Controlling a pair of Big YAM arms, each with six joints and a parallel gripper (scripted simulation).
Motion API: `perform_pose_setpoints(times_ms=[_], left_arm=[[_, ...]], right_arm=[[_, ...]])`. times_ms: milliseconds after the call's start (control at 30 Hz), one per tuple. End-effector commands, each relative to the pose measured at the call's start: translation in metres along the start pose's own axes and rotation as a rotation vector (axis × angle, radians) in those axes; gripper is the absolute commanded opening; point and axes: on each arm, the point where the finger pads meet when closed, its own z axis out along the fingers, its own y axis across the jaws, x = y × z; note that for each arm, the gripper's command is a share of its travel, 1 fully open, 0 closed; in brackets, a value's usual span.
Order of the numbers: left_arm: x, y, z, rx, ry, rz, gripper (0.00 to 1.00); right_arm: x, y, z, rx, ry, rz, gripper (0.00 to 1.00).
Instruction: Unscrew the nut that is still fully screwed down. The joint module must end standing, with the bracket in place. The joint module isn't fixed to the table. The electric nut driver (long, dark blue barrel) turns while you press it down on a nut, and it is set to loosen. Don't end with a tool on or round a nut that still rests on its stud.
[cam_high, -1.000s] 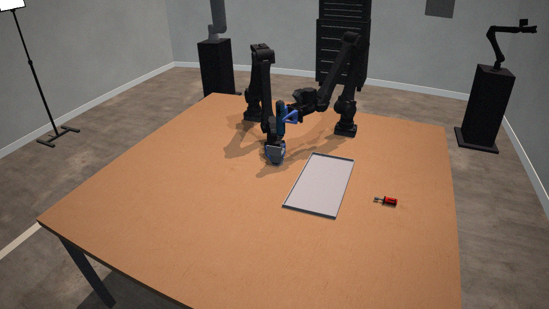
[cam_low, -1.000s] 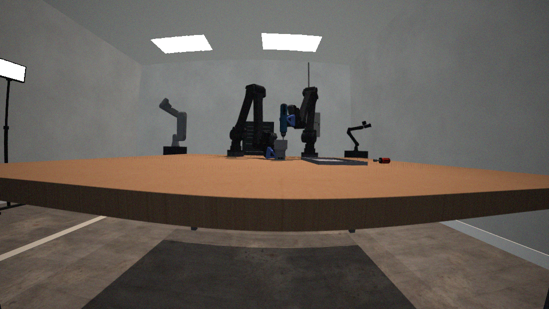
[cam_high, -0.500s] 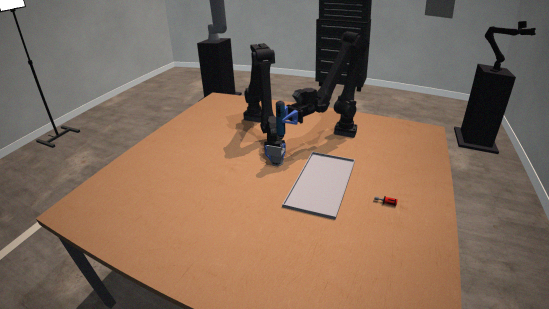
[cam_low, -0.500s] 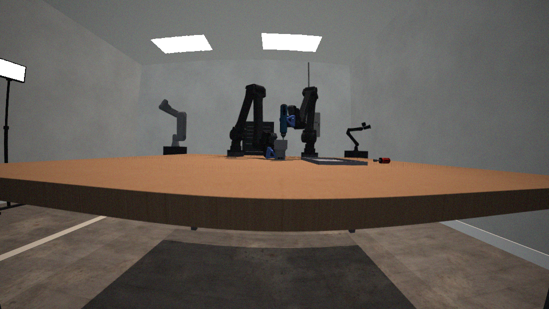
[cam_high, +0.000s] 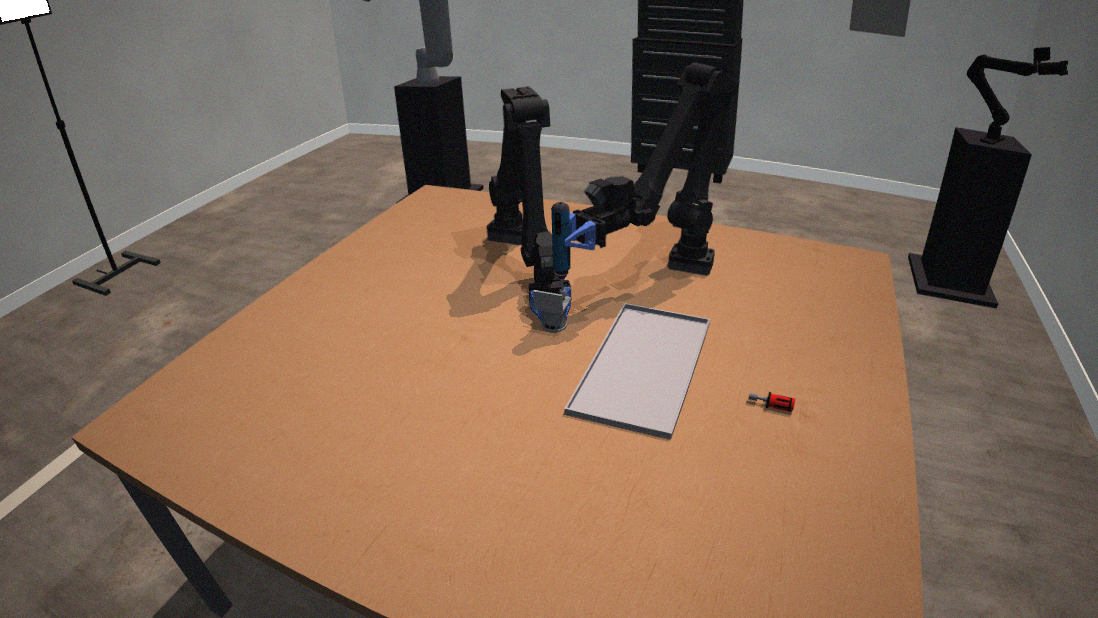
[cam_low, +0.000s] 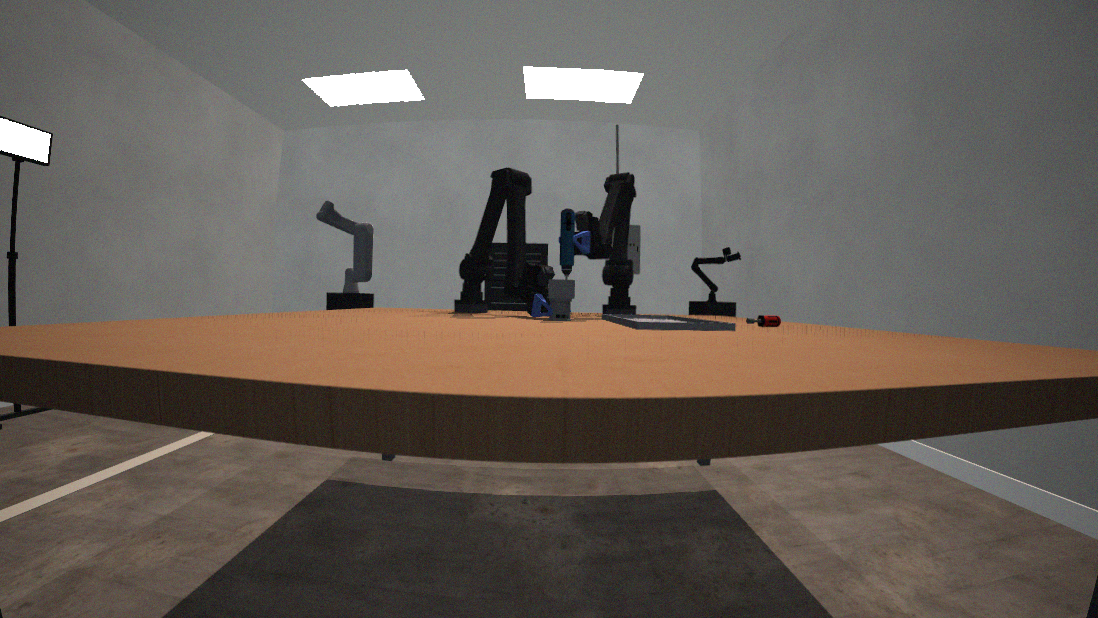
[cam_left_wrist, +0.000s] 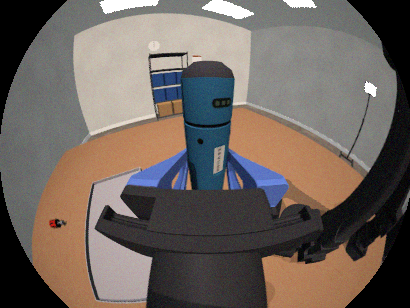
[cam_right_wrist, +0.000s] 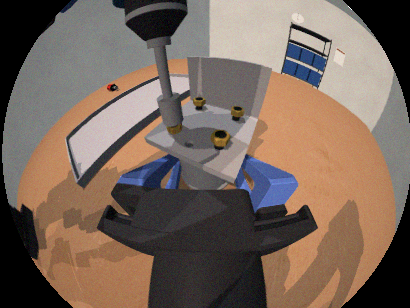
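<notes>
Taking the right wrist view as a clock centred on the bracket, nearest is the right gripper (cam_high: 550, 305) (cam_low: 545, 307) (cam_right_wrist: 207, 153), at 6 o'clock, its 2 blue fingers closed around the joint module (cam_high: 553, 325) (cam_low: 561, 313) (cam_right_wrist: 199, 179), which stands upright on the table (cam_high: 345, 429) (cam_low: 461, 360) (cam_left_wrist: 310, 175) (cam_right_wrist: 320, 190). The bracket (cam_high: 548, 300) (cam_low: 560, 288) (cam_right_wrist: 231, 85) is seated on top, with 3 brass nuts in plain sight: 1 at 4 o'clock (cam_right_wrist: 220, 138), 1 at 2 (cam_right_wrist: 237, 111), 1 at 12 (cam_right_wrist: 199, 102). At 9 o'clock the electric nut driver (cam_high: 560, 230) (cam_low: 567, 234) (cam_left_wrist: 207, 105) (cam_right_wrist: 156, 17) has its socket over the 4th nut (cam_right_wrist: 174, 130); the left gripper (cam_high: 567, 239) (cam_low: 573, 242) (cam_left_wrist: 207, 153) clasps its barrel. Farther out, the tray (cam_high: 618, 426) (cam_low: 687, 326) (cam_left_wrist: 88, 240) (cam_right_wrist: 95, 168) lies at 9 o'clock, the red tool (cam_high: 781, 401) (cam_low: 769, 320) (cam_left_wrist: 53, 223) (cam_right_wrist: 112, 87) at 10, and the shelf rack (cam_left_wrist: 168, 55) (cam_right_wrist: 310, 34) at 2.
</notes>
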Motion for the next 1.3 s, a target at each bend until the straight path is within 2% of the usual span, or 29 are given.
perform_pose_setpoints(times_ms=[0,633,800,1167,1267], left_arm=[[-0.014,-0.007,0.001,0.013,-0.054,-0.016,0.42],[-0.009,-0.007,0.000,0.013,-0.051,-0.015,0.42],[-0.016,-0.007,-0.001,0.013,-0.067,-0.016,0.42],[-0.005,-0.007,-0.001,0.013,-0.046,-0.015,0.42],[-0.016,-0.007,0.000,0.013,-0.071,-0.016,0.42]], right_arm=[[0.017,-0.001,0.000,0.003,0.040,-0.016,0.59],[0.017,-0.001,0.000,0.003,0.040,-0.016,0.59],[0.017,-0.001,0.000,0.003,0.040,-0.016,0.59],[0.017,-0.001,0.000,0.003,0.040,-0.016,0.59],[0.017,-0.001,0.000,0.003,0.040,-0.016,0.59]])
